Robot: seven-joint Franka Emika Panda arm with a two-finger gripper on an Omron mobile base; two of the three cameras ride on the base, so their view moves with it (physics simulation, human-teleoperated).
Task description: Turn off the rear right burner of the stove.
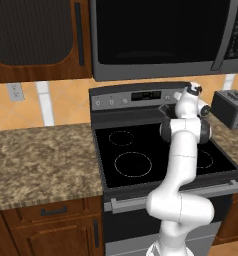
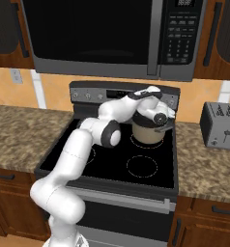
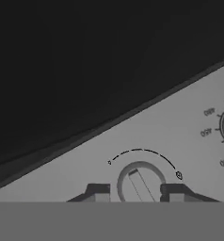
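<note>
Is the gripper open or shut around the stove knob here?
Open. In the hand view the two fingertips stand apart on either side of the knob on the stove's back panel; whether they touch it, I cannot tell.

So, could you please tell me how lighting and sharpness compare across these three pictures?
Left base view: even, soft light, the stove glass dark and glossy, no strong glare. Right base view: similar, slightly soft, the pot dimly lit behind the arm. Hand view: greyish and flat, the knob between the claw tips fairly crisp, the upper half nearly black.
</note>
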